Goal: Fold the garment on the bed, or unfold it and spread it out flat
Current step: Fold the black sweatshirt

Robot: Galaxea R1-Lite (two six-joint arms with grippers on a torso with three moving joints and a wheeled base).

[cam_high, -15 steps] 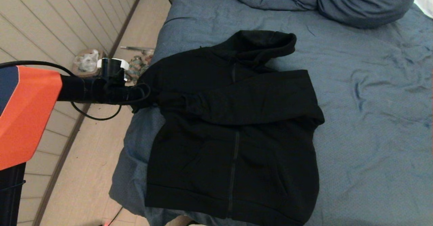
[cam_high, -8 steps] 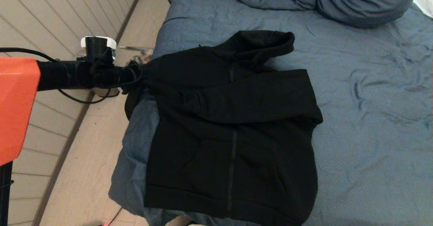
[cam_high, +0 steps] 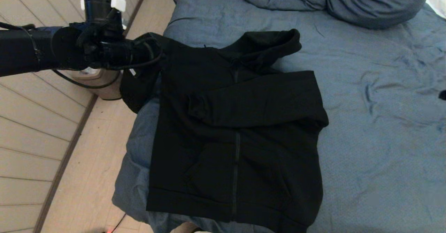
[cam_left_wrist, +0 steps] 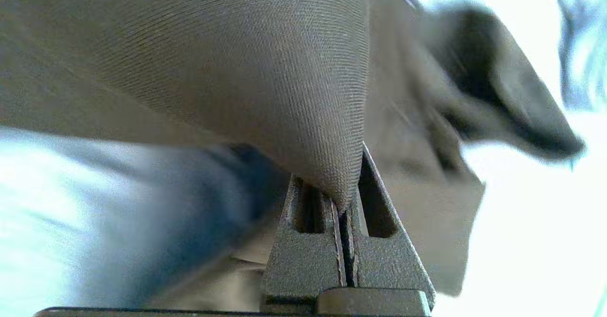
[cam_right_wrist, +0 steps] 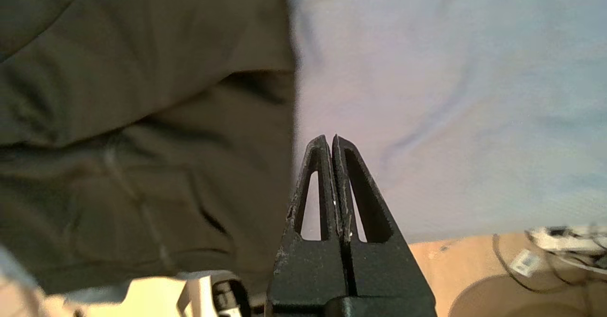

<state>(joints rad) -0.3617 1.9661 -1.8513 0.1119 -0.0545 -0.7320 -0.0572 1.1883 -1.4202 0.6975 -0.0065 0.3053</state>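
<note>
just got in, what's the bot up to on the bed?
The left gripper is shut on the garment, holding its left sleeve up off the bed near the edge. The other sleeve lies folded across the chest. The right gripper is shut on nothing, over the bedding beside the garment.

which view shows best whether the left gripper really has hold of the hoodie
The left wrist view: the left gripper is shut on a pinched peak of the garment. The head view shows it only as dark shapes merging at the sleeve. The right wrist view shows just the hoodie's body.
</note>
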